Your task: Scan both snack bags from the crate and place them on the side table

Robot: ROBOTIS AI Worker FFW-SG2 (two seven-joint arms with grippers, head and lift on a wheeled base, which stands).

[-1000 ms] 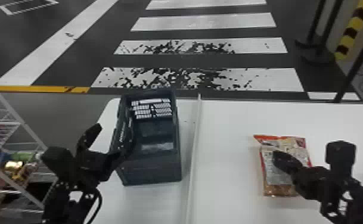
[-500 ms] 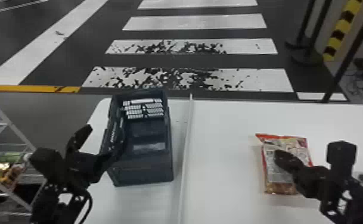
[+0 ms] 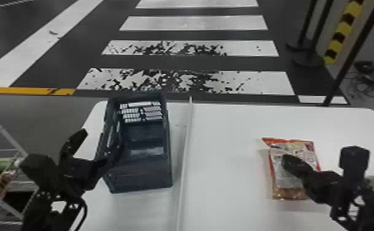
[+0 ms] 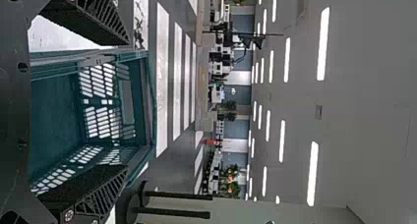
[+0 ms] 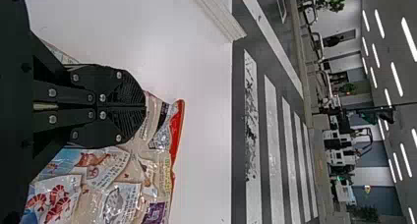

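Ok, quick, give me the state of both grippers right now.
Left gripper: open, at the crate, holding nothing.
Right gripper: closed, over the snack bag, nothing seen between its fingers.

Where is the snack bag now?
In the head view, the snack bag lies on the white table, right of the long raised strip, close by the right gripper.

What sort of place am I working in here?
Probably an indoor test or demo hall: floor stripes painted like a zebra crossing, rows of ceiling lights, and a yellow-and-black hazard marking.
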